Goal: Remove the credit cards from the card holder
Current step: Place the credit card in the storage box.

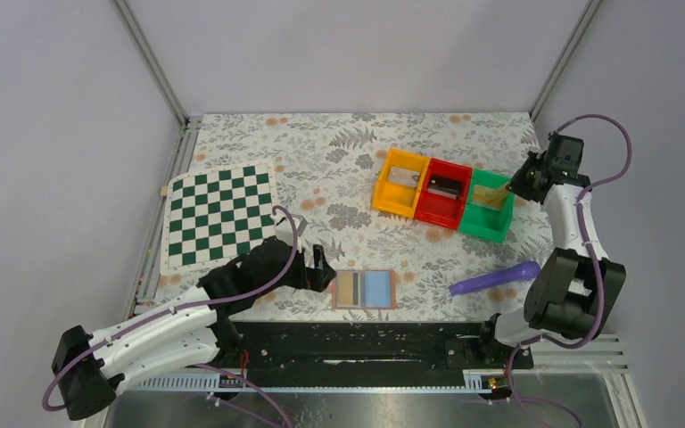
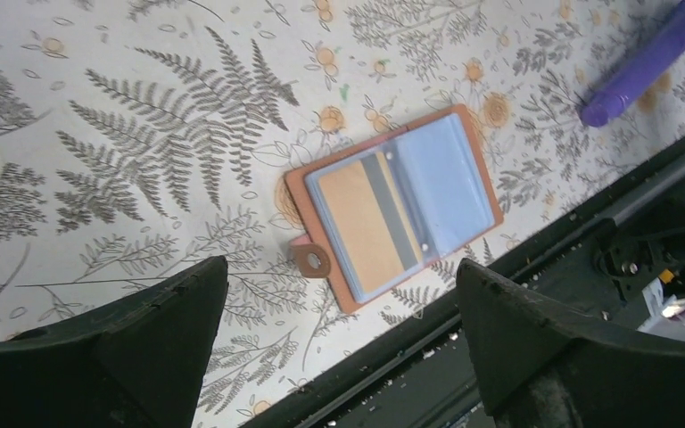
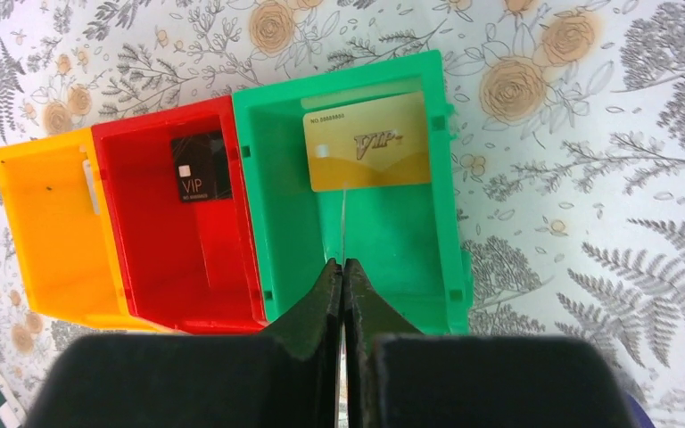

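The card holder (image 1: 364,290) lies open near the table's front edge, tan-brown outside. In the left wrist view (image 2: 477,147) its left pocket holds a yellowish card with a grey stripe (image 2: 361,218), and its right half looks blue. My left gripper (image 1: 325,270) is open and empty just left of the holder, and its fingertips (image 2: 205,285) stand wide apart. My right gripper (image 1: 511,185) hovers over the green bin (image 3: 383,241) and is shut on a thin card seen edge-on (image 3: 343,223). A gold VIP card (image 3: 370,153) lies in the green bin.
A red bin (image 3: 156,259) holds a black VIP card (image 3: 201,168). An orange bin (image 3: 45,232) has a pale card at its wall. A purple object (image 1: 495,278) lies right of the holder. A green-and-white chessboard (image 1: 220,217) lies at the left. A black rail runs along the front edge (image 2: 428,348).
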